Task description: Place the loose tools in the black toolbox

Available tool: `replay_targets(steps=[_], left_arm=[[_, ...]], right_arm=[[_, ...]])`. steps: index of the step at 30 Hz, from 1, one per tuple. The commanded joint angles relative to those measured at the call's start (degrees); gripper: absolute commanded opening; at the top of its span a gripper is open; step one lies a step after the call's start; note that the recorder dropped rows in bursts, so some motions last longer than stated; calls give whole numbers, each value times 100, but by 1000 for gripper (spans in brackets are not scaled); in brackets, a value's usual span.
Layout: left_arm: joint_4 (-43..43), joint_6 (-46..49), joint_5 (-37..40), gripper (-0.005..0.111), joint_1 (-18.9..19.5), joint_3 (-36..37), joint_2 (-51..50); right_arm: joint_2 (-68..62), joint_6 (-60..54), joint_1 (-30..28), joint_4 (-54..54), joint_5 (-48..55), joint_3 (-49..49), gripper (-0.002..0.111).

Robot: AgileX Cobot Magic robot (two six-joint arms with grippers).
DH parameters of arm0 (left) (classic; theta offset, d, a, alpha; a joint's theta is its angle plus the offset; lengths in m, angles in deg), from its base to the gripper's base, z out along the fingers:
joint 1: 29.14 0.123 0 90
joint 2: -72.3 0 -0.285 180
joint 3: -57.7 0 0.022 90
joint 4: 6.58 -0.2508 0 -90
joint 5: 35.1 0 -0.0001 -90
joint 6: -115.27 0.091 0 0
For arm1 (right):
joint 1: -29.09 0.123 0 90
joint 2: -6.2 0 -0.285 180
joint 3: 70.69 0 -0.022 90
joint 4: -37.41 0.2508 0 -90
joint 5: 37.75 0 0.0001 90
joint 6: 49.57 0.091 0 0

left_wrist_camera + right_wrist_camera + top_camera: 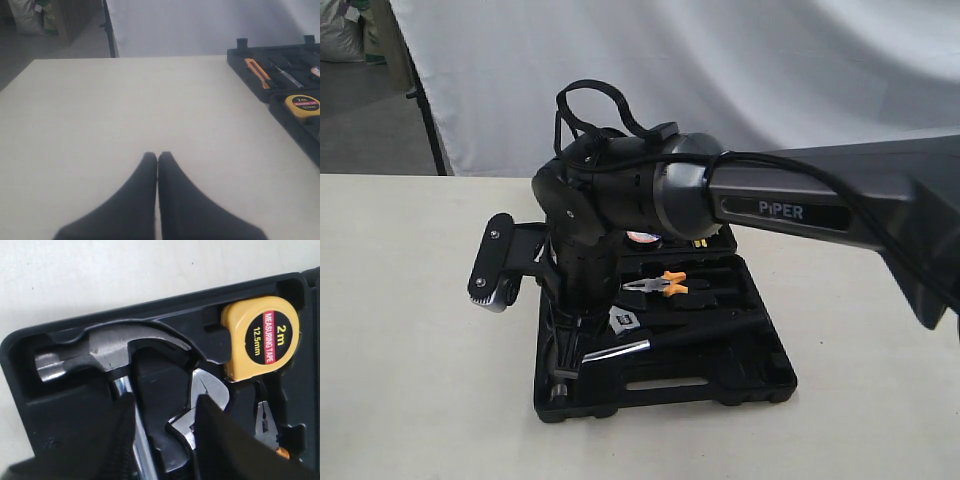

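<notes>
Pale worktop (pixel 100 100) surrounds the black toolbox (pixel 65 425). Our right fingers (pixel 220 440) hang spread (gripping nothing), with the seated hammer (pixel 115 347) and wrench (pixel 207 387) between them. Our left fingers (pixel 140 200) are pressed together, empty. Next, we judge, we grip the wrench.

Exterior angled down, right wrist close over toolbox (pixel 65 415) (seen by all), left wrist low across table (pixel 125 100).
</notes>
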Motion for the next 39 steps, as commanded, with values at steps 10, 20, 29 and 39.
replay_targets(steps=[10,20,29,39], left_arm=[[-25,-27,-41,1,145,-15,18],[-25,-27,-41,1,145,-15,18],[-25,-27,-41,1,145,-15,18],[-25,-27,-41,1,145,-15,18]], right_arm=[[11,44,-32,24,29,-5,0],[11,763,-32,-29,123,-5,0],[353,1491,-32,-409,89,-5,0],[103,1559,-32,-409,65,5,0]])
